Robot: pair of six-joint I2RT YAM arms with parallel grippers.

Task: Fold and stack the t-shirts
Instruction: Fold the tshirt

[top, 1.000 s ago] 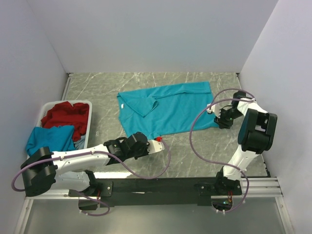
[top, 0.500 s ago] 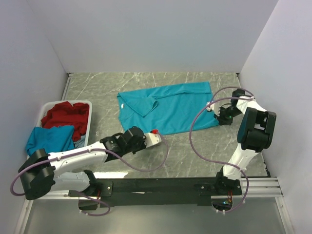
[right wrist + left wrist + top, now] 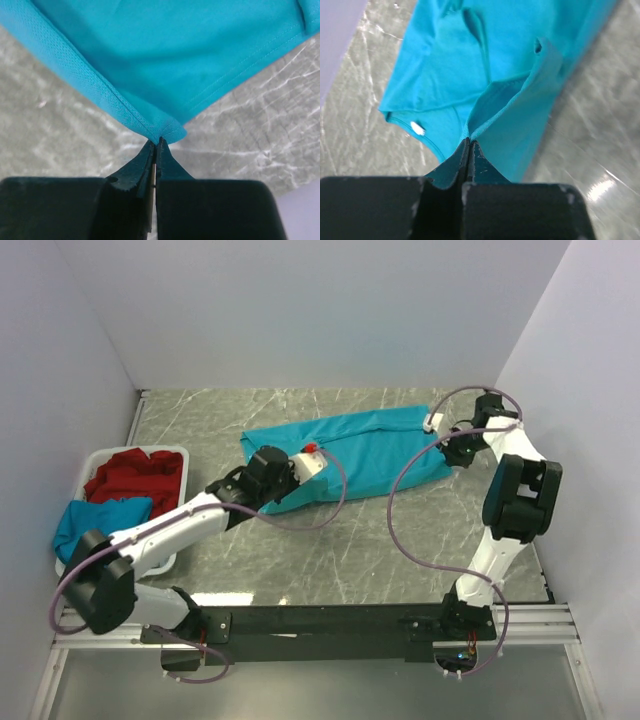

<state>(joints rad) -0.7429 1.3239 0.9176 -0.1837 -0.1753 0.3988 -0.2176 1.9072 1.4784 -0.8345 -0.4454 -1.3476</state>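
Mid-fold, right of basket (image 3: 135, 451): left tool (image 3: 468, 142) and right tool (image 3: 157, 140) pinched shut on teal t-shirt (image 3: 370, 445) edge; next, likely lay that edge across.

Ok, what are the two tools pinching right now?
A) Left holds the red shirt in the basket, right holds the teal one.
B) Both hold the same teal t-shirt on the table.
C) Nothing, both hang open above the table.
B: the left tool and the right tool are each shut on an edge of the teal t-shirt.
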